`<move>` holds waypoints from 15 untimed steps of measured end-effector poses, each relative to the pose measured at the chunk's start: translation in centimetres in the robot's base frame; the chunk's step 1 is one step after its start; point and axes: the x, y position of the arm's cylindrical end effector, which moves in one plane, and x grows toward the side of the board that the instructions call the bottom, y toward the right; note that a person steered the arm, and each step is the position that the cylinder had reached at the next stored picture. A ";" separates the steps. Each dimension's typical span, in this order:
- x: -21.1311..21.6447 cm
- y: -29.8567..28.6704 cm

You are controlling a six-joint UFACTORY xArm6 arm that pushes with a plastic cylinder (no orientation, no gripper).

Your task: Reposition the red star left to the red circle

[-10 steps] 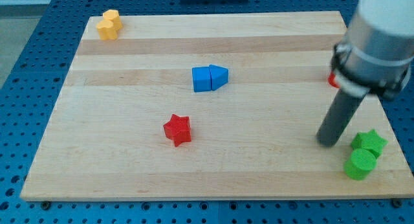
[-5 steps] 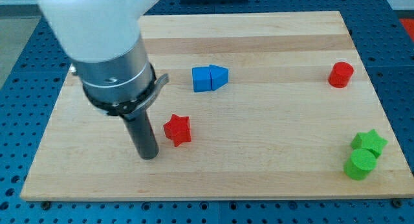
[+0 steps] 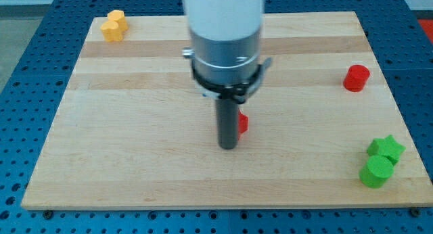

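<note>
Rod stands near the middle of the board (image 3: 101, 159), my tip (image 3: 228, 146) down on the wood and touching the red star (image 3: 242, 124), which peeks out at its right (mostly hidden). Red circle (image 3: 356, 78) sits well apart at right. Green star (image 3: 385, 148) and green circle (image 3: 376, 172) touch at lower right; yellow blocks (image 3: 114, 26) lie upper left.

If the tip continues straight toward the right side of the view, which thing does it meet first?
My tip already sits at the view's left of the red star, which the rod mostly hides, so the star comes first. Contact can be confirmed. Further right stands the red circle, somewhat higher in the view.
</note>
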 end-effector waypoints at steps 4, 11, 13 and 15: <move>0.1 -8.8; -1.2 -1.5; -4.2 0.5; -5.4 5.6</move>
